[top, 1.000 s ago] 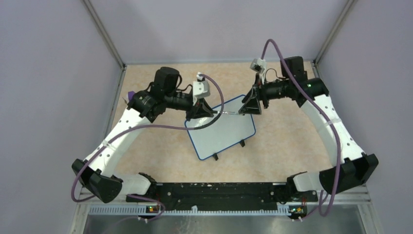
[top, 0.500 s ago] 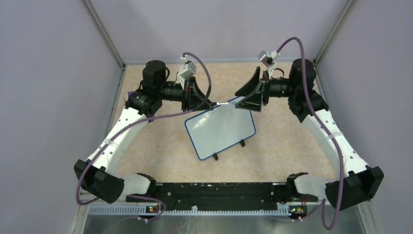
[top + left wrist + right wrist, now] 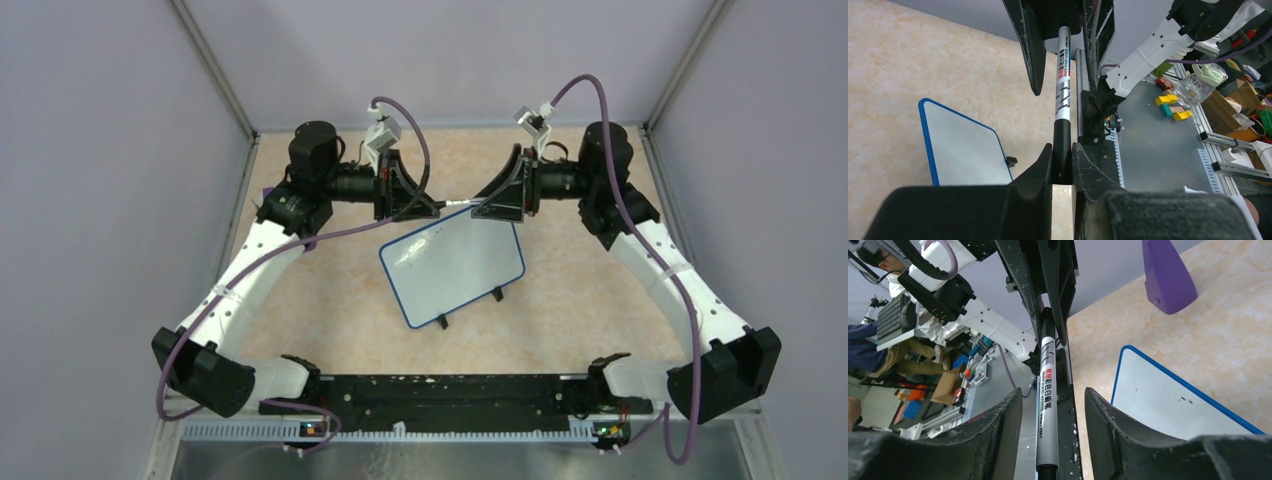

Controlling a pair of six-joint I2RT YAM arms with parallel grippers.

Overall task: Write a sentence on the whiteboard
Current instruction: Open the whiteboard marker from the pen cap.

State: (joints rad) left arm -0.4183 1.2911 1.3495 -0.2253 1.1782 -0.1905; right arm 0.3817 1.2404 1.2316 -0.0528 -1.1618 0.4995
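The whiteboard [image 3: 455,265], white with a blue frame and two black feet, lies on the table. It carries only faint smudges and no sentence shows. My left gripper [image 3: 430,205] is shut on the black end of a silver-and-black marker [image 3: 460,204], held level above the board's far edge. My right gripper [image 3: 492,206] faces it, open, with its fingers on either side of the marker's other end and not touching it. The left wrist view shows my left gripper [image 3: 1062,155] clamping the marker [image 3: 1063,95] beside the board [image 3: 963,145]. The right wrist view shows my right gripper [image 3: 1053,392] around the marker [image 3: 1048,390].
A purple wedge [image 3: 1165,275] stands on the table behind the left arm and peeks out there in the top view [image 3: 268,192]. Grey walls enclose the table on three sides. The board [image 3: 1168,400] lies below the grippers.
Both grippers have moved up and toward the far wall with the marker between them, off the board's surface. The right gripper's jaws now stand closer together.
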